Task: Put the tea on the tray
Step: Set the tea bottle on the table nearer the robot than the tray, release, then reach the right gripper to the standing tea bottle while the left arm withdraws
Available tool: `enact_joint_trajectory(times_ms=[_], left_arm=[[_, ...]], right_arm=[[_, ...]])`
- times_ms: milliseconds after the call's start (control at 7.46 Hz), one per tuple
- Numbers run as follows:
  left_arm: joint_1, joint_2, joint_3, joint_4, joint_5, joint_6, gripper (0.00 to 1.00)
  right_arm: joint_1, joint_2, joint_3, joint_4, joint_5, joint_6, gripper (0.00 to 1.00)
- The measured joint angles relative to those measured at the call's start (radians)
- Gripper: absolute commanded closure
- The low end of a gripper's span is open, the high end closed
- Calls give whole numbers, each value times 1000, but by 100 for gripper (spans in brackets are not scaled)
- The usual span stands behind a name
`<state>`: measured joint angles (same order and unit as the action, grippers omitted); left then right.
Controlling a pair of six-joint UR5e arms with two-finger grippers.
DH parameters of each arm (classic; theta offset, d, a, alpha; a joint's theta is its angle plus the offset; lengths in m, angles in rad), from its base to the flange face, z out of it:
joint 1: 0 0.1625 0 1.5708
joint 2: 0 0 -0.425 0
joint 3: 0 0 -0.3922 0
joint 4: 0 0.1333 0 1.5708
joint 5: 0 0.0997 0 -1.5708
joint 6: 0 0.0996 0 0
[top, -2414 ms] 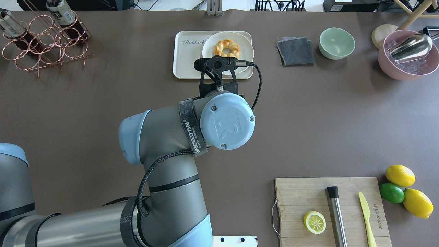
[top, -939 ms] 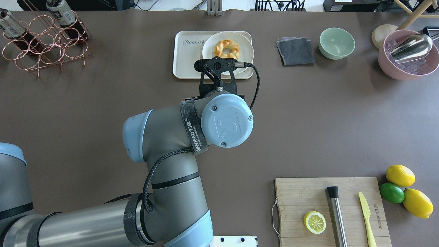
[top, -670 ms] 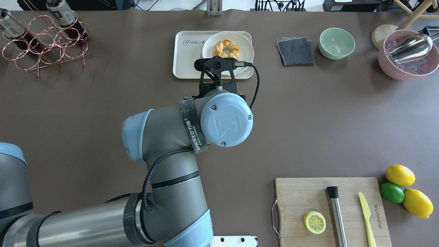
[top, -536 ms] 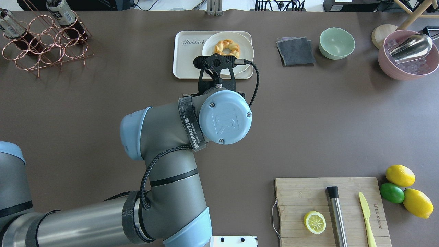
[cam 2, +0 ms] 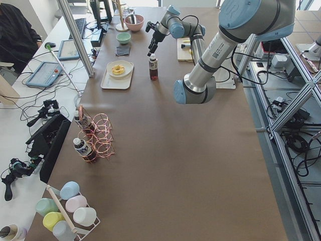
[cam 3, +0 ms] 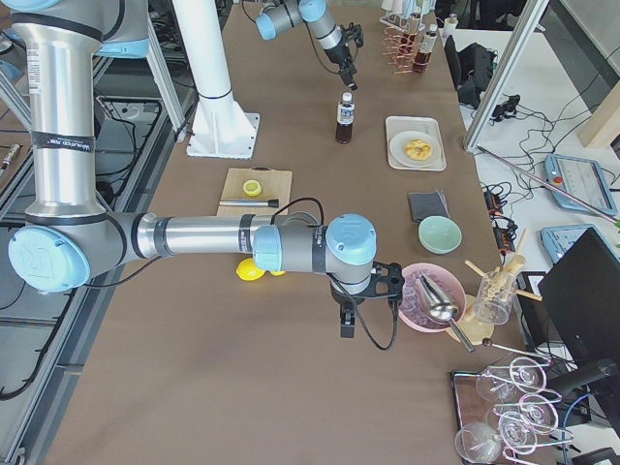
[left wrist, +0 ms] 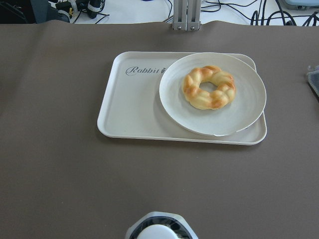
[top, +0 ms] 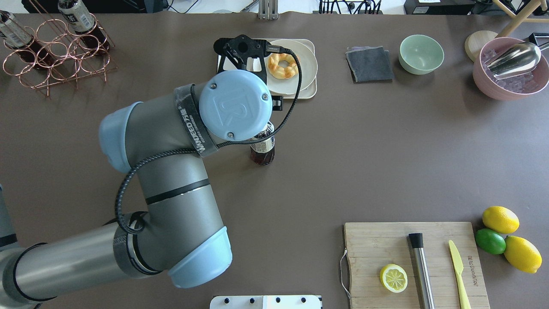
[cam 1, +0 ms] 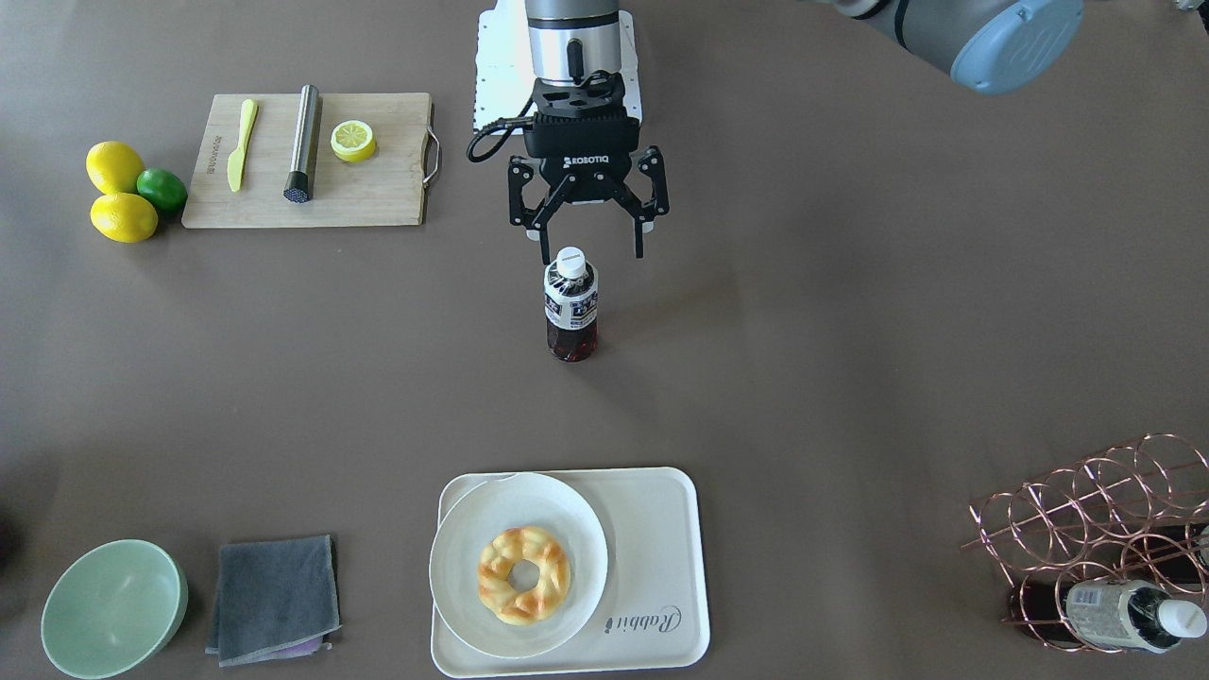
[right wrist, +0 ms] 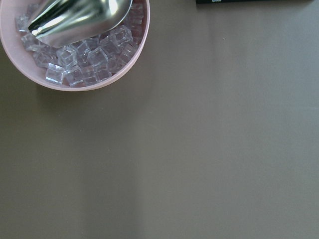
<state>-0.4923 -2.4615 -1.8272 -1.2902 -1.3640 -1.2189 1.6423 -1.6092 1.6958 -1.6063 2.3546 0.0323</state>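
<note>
The tea (cam 1: 570, 307) stands upright on the table, apart from the tray; it also shows in the overhead view (top: 263, 150). My left gripper (cam 1: 592, 255) is open and empty, its fingers spread either side of the bottle's white cap and above it. The cream tray (cam 1: 656, 567) marked "Rabbit" lies beyond the bottle and carries a white plate (cam 1: 463, 538) with a braided pastry ring (cam 1: 522, 574). The left wrist view shows the tray (left wrist: 134, 99) and the cap at its bottom edge. My right gripper (cam 3: 347, 327) hangs near the pink bowl; I cannot tell whether it is open.
A copper rack (top: 55, 56) with two similar bottles stands far left. A grey cloth (top: 369, 64), a green bowl (top: 421, 53) and a pink ice bowl (top: 510, 81) line the far side. A cutting board (top: 386, 244) and citrus fruits (top: 499, 236) lie near right.
In the overhead view my left wrist has moved left and toward the tray. The tea bottle, hidden under the wrist before, now shows standing on the table.
</note>
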Motion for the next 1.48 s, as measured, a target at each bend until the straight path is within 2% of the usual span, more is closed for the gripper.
enact_joint_trajectory(times_ms=[536, 939, 1207, 1475], left_arm=[[-256, 155, -124, 34, -268, 233, 3], [-504, 358, -240, 63, -465, 500, 3], [-688, 482, -240, 63, -591, 755, 3], [-874, 567, -187, 57, -697, 1033, 3]], right_arm=[[-27, 60, 33, -3, 69, 27, 0], [-118, 120, 108, -8, 71, 192, 0], [-209, 185, 134, -8, 70, 351, 0], [-303, 278, 157, -9, 67, 534, 0]])
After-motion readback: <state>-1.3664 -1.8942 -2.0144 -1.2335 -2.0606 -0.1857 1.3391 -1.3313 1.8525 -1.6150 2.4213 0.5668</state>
